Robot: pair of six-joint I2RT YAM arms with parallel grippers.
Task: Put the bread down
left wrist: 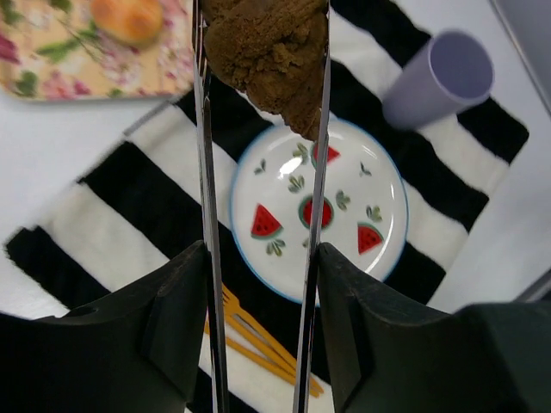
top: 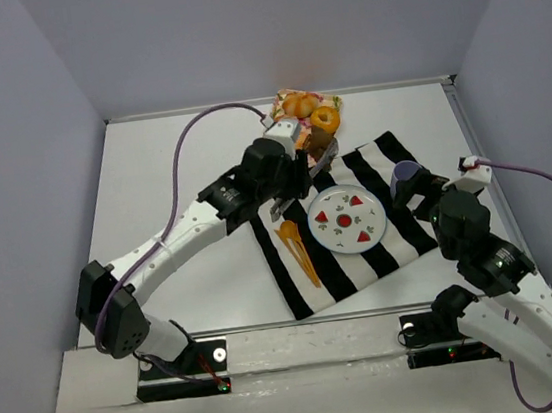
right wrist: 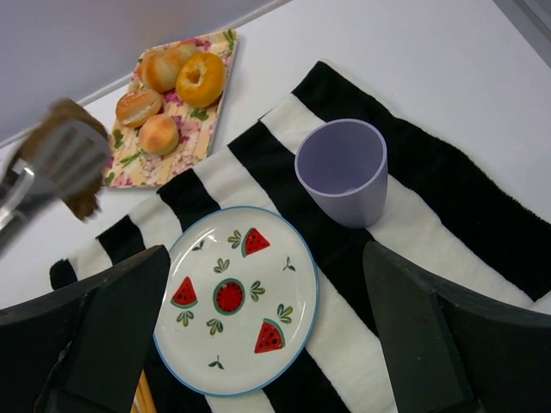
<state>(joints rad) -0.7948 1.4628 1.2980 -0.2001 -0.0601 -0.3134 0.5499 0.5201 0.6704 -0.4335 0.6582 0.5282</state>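
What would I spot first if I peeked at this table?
A lumpy dark brown bread is pinched between the tips of metal tongs squeezed by the left gripper, hanging in the air near the far side of a watermelon plate. The plate sits on a bold black-and-white striped cloth, with a purple cup beside it.

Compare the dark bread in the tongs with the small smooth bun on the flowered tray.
The dark bread is deep brown and lumpy; the bun is golden and smooth. The dark bread is irregular, the bun round. The dark bread is held up in the tongs, which the left gripper squeezes; the bun lies on the tray. Both are far smaller than the plate.
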